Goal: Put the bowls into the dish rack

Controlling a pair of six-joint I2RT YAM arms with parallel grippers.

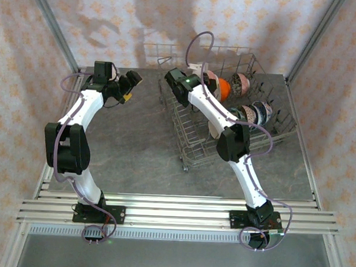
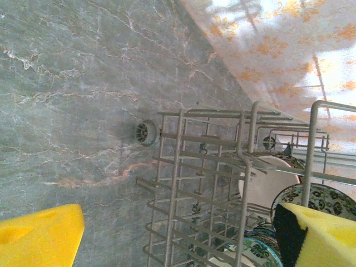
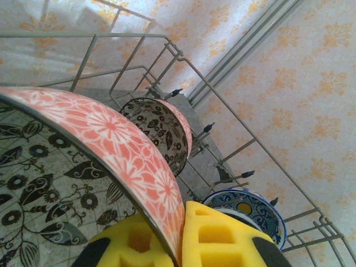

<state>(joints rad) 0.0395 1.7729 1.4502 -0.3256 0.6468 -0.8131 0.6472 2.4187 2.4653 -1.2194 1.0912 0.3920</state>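
Right gripper [image 3: 179, 236] pinches the rim of a pink floral bowl [image 3: 105, 133], black leaf print inside, with dish rack [image 3: 167, 53] wires around it. Past its fingertips stand a dark-patterned bowl [image 3: 158, 128] and a blue-white bowl [image 3: 247, 211]. Left gripper [image 1: 130, 87] is wide open and empty, beside the rack.

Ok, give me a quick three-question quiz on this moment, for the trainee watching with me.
1. True or false: the right gripper is shut on the rim of a pink-flowered bowl.
2. Which gripper stands open? A) the left gripper B) the right gripper C) both
3. Short answer: where does the orange bowl sit?

Key: 1 true; 2 A; 3 in the dish rack.
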